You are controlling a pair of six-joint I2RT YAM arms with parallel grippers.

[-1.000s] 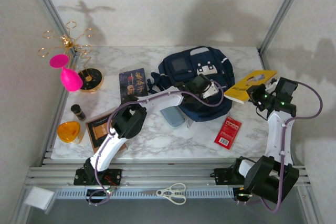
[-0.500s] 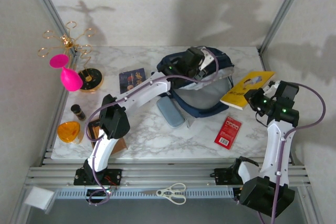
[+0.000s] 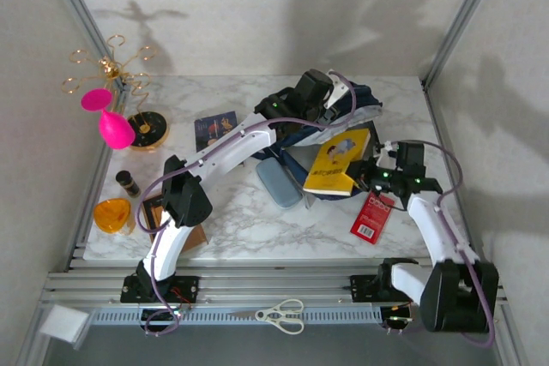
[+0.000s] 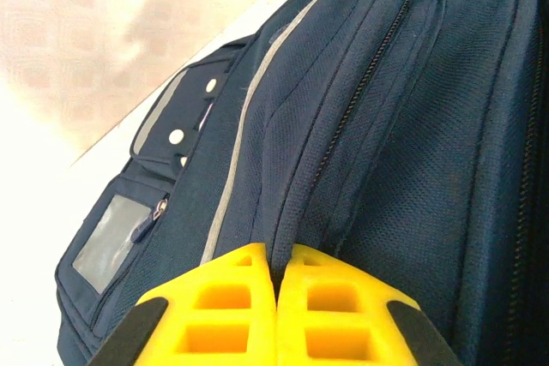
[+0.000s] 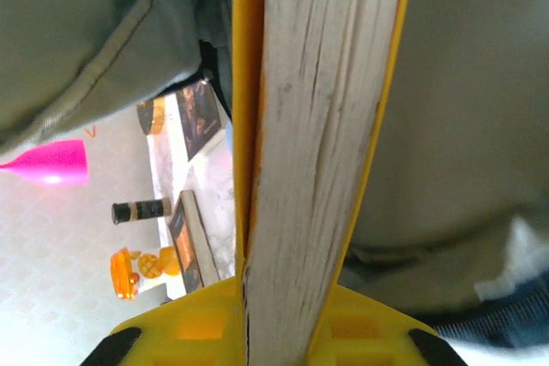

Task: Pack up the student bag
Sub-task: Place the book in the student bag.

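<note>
The student bag (image 3: 367, 102) sat at the back centre of the marble tabletop (image 3: 249, 220), its navy fabric pulled up and its pale lining showing at the near side. The left hand (image 4: 276, 259) was over the bag's upper edge, its yellow fingers (image 4: 219, 297) pressed tight together on a fold of navy fabric beside a zip. The left wrist view also showed a grey stripe, white snaps and a clear window pocket on the bag.

The right hand (image 5: 279, 315) was clamped narrowly on a yellow book (image 3: 337, 163), its pads on either cover and the page edges running up between them. From above, the book was tilted, its far end against the bag's open mouth and its near end at the hand.

A grey-blue pencil case (image 3: 279, 182) lay just beside the bag on its left; a red packet (image 3: 372, 216) lay near the right arm, apart from the bag. A dark-covered book (image 3: 216, 130) lay to the bag's left. A pink goblet (image 3: 107, 117) and a gold wire stand (image 3: 107, 66) stood at the far left; white-handled scissors (image 3: 283, 315) lay on the rail in front of the tabletop.
</note>
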